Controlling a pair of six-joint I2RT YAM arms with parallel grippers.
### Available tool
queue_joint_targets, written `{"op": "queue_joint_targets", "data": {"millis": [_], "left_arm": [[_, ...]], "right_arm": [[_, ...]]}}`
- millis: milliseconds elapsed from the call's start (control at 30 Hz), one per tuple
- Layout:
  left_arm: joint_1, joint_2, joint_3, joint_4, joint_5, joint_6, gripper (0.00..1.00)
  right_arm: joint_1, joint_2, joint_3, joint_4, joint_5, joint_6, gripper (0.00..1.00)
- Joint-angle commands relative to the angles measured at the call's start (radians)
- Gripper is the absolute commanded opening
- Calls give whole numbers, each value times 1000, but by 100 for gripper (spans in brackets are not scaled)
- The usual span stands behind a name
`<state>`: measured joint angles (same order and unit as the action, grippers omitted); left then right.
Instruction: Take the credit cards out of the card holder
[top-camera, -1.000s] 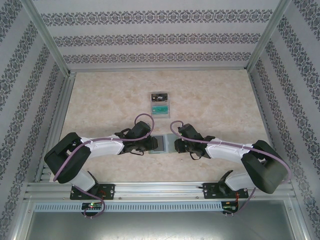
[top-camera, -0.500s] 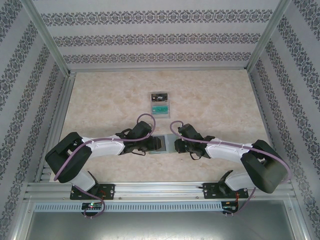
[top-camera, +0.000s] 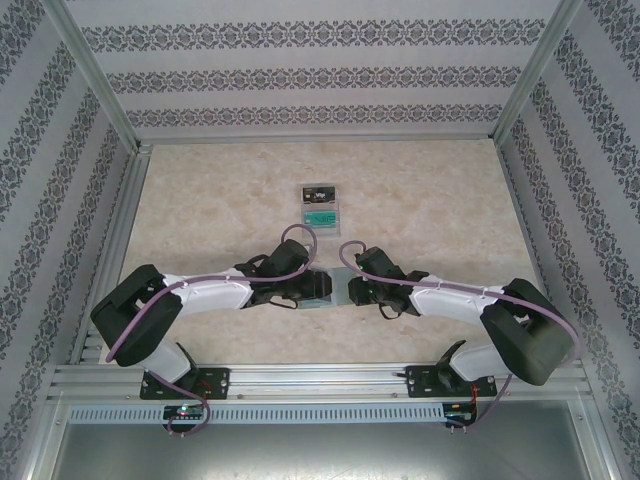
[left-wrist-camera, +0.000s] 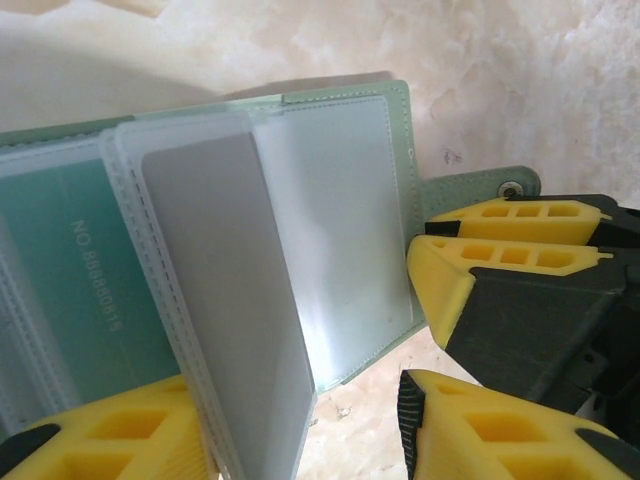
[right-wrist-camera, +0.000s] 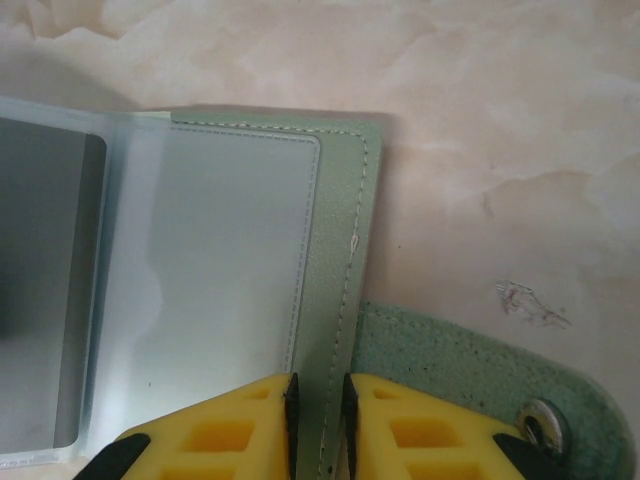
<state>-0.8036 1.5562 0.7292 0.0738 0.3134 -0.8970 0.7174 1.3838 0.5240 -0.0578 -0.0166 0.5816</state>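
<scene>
The sage-green card holder (top-camera: 335, 287) lies open on the table between both grippers. My right gripper (right-wrist-camera: 318, 400) is shut on the card holder (right-wrist-camera: 345, 230) along its stitched right edge, beside the closure tab (right-wrist-camera: 450, 360). My left gripper (left-wrist-camera: 300, 425) is open, and a clear sleeve holding a grey card (left-wrist-camera: 230, 300) stands up between its fingers, close to the left finger (left-wrist-camera: 120, 440). A teal credit card (left-wrist-camera: 70, 270) with white lettering sits in the pocket further left. The right gripper's yellow fingers (left-wrist-camera: 500, 245) press on the holder's right edge near the tab (left-wrist-camera: 490, 185).
A pale grey tray (top-camera: 320, 207) stands further back at the table's centre, with a black card (top-camera: 318, 191) and a teal card (top-camera: 319, 217) in it. Patterned walls and metal frame rails enclose the table on three sides.
My left gripper's jaws have widened and it has shifted slightly right over the holder. The right gripper has kept its grip in place.
</scene>
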Motion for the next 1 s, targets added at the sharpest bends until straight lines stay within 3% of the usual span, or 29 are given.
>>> {"op": "queue_joint_targets", "data": {"millis": [0, 233, 367, 967], "left_arm": [[-15, -19, 32, -29, -14, 27, 49], [-14, -48, 55, -219, -176, 64, 50], [-14, -48, 63, -256, -216, 72, 50], [-14, 31, 66, -177, -144, 63, 49]], "right_arm": [[2, 10, 22, 6, 0, 18, 23], [2, 8, 21, 4, 0, 18, 23], [3, 7, 21, 4, 0, 18, 23], [3, 7, 22, 4, -2, 18, 23]]}}
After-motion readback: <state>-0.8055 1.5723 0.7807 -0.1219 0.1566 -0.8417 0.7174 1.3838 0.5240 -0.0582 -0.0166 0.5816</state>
